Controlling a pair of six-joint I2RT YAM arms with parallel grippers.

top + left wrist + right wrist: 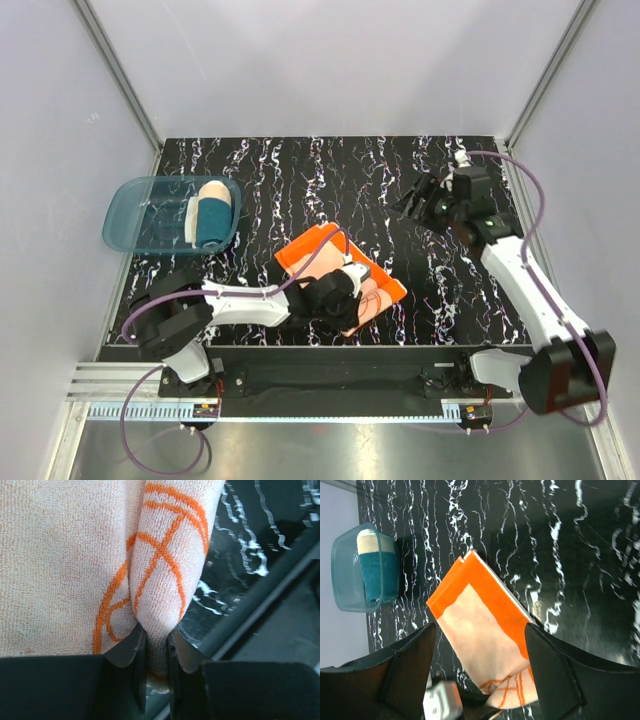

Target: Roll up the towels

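A: Black marbled tabletop [300,170] fills the overhead view, and the orange towel [318,250] lies near its middle, slanting from far left to near right, cream side up with an orange border along the far edges.

B: Its near end is hard to read from above, though. The left arm lies across it.

A: Over at the tabletop's left edge sits the translucent blue tray [130,225]. Inside it is the teal towel [212,222], rolled, with a cream end towards the far side. The tray wall tints it in the right wrist view.

B: Now the left pincer [152,645]. The wrist view is tight: 2 dark fingers clamped on a raised fold of the cream cloth, with orange printed strokes curving over it.

A: You can't read the lettering, only parts of it show. The bottom of that pinched fold sinks between the fingers.

B: And the right pincer [420,200]?

A: It's spread wide, holding nothing, up over the far right of the tabletop, well apart from both towels. Its own camera frames the orange towel between the 2 fingers, with the near end cut off.
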